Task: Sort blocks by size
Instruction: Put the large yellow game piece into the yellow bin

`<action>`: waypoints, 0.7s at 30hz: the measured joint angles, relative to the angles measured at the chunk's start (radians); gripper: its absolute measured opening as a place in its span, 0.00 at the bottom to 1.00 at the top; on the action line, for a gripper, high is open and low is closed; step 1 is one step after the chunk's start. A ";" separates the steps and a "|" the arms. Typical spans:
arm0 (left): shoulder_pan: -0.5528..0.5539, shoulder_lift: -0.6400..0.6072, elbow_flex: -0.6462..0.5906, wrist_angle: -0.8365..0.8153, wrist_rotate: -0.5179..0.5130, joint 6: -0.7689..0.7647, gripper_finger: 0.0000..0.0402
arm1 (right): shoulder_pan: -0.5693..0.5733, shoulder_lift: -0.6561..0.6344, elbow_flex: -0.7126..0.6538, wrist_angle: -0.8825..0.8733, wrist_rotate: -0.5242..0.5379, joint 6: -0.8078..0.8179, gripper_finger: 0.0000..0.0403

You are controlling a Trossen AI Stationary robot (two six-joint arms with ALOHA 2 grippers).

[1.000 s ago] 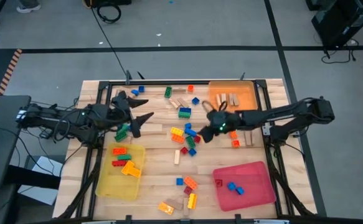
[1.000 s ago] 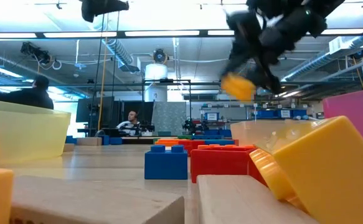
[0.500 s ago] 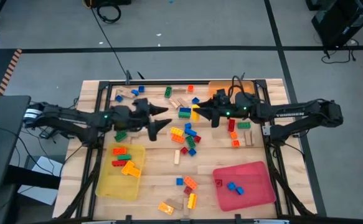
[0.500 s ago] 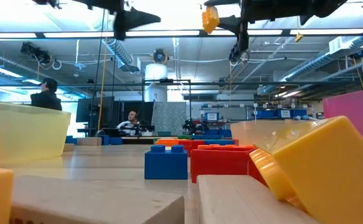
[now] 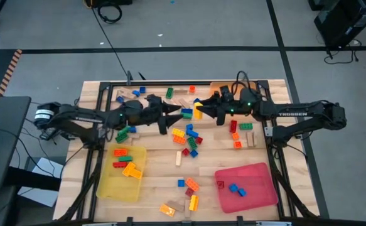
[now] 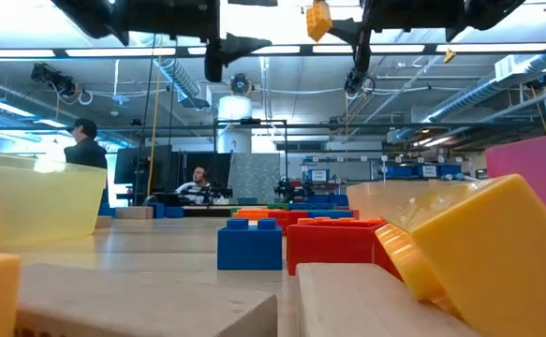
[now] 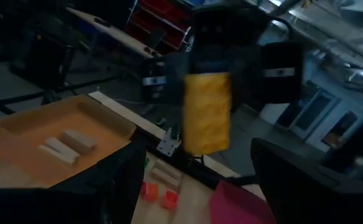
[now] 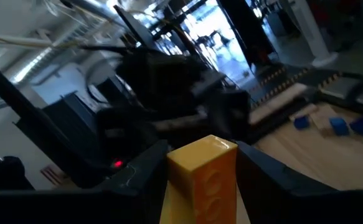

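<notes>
Grey floor [image 5: 189, 28] with dark seams, black cables, ceiling strip lights [image 6: 254, 51], exposed ducts, distant workstations.

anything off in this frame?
One oddity: the right gripper holds a yellow block high above mid-table, pointed at the open left gripper, as if for an unneeded handover. Loose blocks lie unsorted mid-table, as expected.

I count three trays on the table [image 5: 88, 94]: one yellow tray [image 5: 107, 188], one orange tray [image 5: 215, 88], one red tray [image 5: 258, 172]. The red tray holds two blue blocks [image 5: 237, 189]. Two arms work above the table.
</notes>
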 joint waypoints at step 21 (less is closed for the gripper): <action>-0.028 0.316 0.443 -0.400 -0.147 0.224 0.74 | -0.031 0.000 0.000 -0.021 0.000 -0.201 0.44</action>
